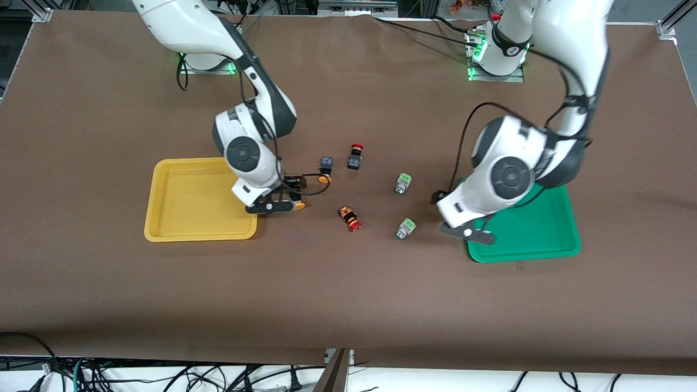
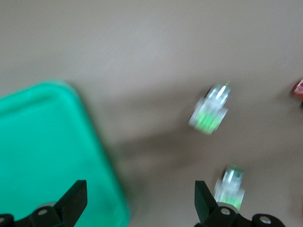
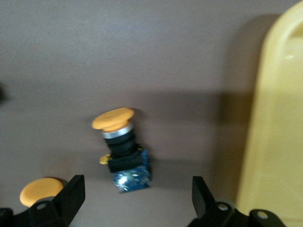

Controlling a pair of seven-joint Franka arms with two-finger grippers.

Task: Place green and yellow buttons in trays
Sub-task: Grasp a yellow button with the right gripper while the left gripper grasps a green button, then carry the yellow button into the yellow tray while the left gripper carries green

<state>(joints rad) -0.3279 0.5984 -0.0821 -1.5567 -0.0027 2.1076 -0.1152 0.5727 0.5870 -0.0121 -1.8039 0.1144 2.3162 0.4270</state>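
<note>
Hovering with fingers spread, the right hand is over the brown worktop at the yellow tray's edge, one yellow button just beside it and another yellow button near. The left hand, fingers also apart, is over the green tray's corner. Two green buttons lie on the worktop between the trays, near the green one, with a red button and a second, orange-patterned red button in the middle.
</note>
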